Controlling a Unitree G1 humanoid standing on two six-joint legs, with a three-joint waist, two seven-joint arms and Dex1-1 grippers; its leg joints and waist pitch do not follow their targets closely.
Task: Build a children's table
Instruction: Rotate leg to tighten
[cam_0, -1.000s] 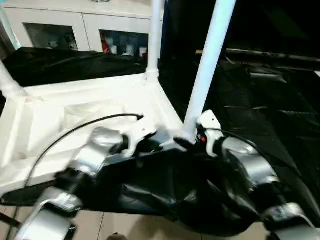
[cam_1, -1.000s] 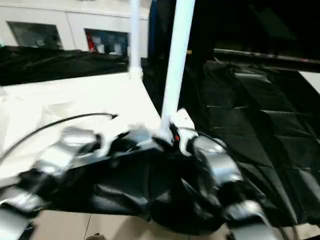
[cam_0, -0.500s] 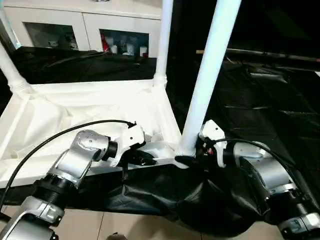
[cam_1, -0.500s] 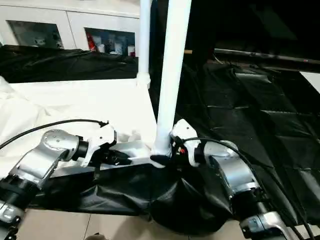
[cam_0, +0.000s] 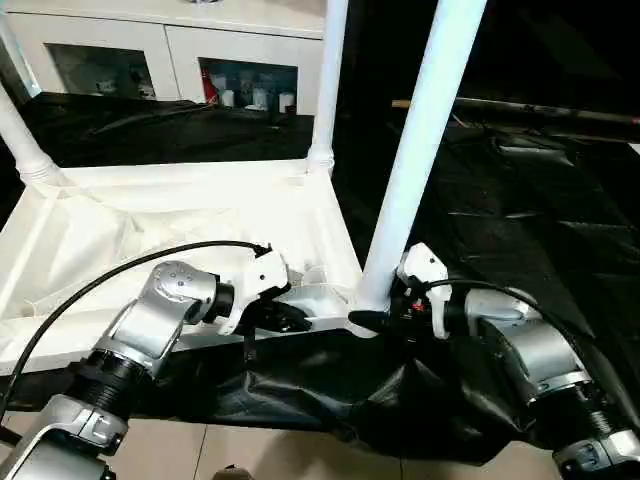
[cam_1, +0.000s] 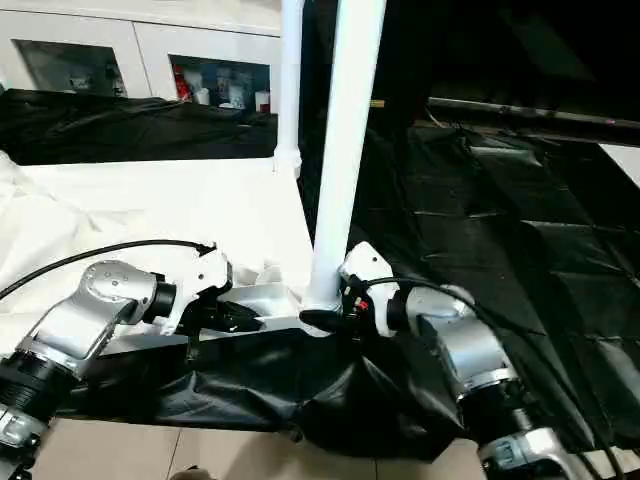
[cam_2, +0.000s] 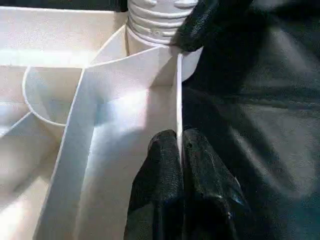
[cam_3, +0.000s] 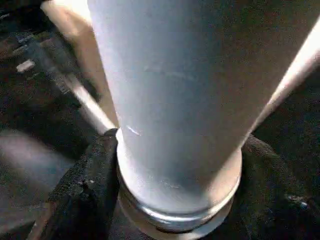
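One white tabletop (cam_0: 180, 205) lies upside down on the black sheet (cam_0: 520, 220).

Three white legs stand upright from its corners: a near leg (cam_0: 420, 140) at the near right corner, a far leg (cam_0: 327, 80) at the far right corner, and a left leg (cam_0: 20, 140) at the far left corner.

Two robot arms reach in, each ending in one gripper: the left gripper (cam_0: 290, 320) and the right gripper (cam_0: 375, 320). Each gripper has two black fingers (cam_2: 165, 170).

One black cable (cam_0: 120, 275) arcs over the left arm.

One white cabinet (cam_0: 150, 40) stands behind, with two glass doors; several small items sit behind the glass, too small to count.
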